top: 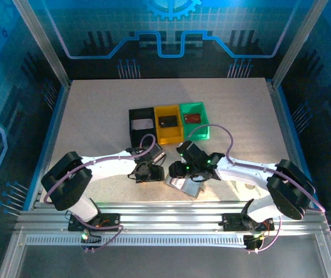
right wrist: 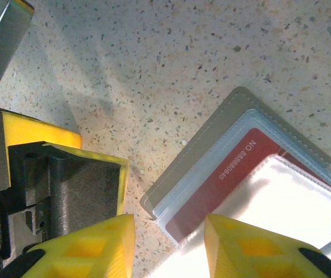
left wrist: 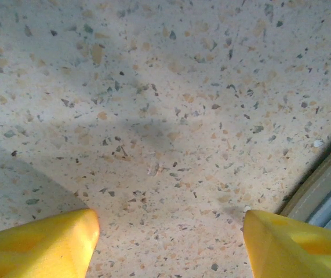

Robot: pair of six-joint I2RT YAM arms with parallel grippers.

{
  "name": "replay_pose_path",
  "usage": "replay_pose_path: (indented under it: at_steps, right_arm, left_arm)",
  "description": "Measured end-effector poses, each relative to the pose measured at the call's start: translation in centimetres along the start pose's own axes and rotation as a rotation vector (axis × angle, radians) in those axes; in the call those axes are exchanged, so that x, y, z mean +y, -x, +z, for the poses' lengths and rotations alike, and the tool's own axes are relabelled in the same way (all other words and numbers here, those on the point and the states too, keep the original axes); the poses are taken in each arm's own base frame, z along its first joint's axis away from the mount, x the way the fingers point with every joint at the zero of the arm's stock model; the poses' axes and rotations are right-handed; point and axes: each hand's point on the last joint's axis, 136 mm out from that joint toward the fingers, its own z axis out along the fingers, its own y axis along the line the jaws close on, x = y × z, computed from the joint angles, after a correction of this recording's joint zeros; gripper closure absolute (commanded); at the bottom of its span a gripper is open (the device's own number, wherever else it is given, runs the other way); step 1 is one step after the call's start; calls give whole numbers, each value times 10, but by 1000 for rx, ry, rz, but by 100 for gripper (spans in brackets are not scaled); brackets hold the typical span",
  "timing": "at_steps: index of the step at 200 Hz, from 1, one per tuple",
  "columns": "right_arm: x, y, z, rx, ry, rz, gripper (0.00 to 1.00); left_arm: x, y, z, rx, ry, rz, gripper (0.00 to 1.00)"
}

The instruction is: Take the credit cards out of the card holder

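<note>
Three credit cards [top: 166, 121] lie in the bins [top: 168, 139] at the top view's centre, yet you have a red card [right wrist: 211, 191] left in the card holder [right wrist: 211, 136] at lower right, with right gripper [right wrist: 168, 231] and left gripper [left wrist: 171, 231] both open, empty.

both arms are white with chunky black joints, the left arm [top: 104, 167] and right arm [top: 252, 172] each trailing a lilac cable [top: 230, 138]. the end effector fingers [right wrist: 90, 249] are bright yellow, hollow-celled, probably plastic, on black mounts.

The card holder [right wrist: 203, 142] runs off the right edge — its red card [right wrist: 229, 179] half hidden under a white flap [right wrist: 281, 197].
</note>
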Motion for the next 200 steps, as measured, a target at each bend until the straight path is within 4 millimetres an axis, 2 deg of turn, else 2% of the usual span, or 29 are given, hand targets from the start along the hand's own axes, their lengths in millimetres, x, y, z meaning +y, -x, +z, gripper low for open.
replay_pose_path:
  at_steps: [29, 71, 91, 108, 139, 170, 200]
  right_arm:
    - [3, -2, -5, -5, 23, -13, 58]
    - [8, 1, -13, -23, 57, -23, 61]
    - [2, 6, -18, -41, 50, -1, 62]
    - [-12, 7, -20, -51, 33, 39, 63]
    - [-29, -2, -17, -29, -2, 84, 68]
    - [-32, -7, -9, -4, -14, 99, 72]
    - [-34, -16, 6, 45, -45, 96, 75]
  left_arm:
    - [-1, 0, -2, -1, -9, 0, 31]
    - [-3, -1, -4, 6, -24, -4, 30]
    - [-5, -3, -5, 20, -37, -7, 30]
    - [-6, -9, -8, 45, -49, -7, 30]
    - [-7, -11, -21, 42, -69, -5, 30]
    - [-15, -6, -33, 25, -98, -2, 30]
    - [-14, -7, -34, 28, -96, -2, 30]
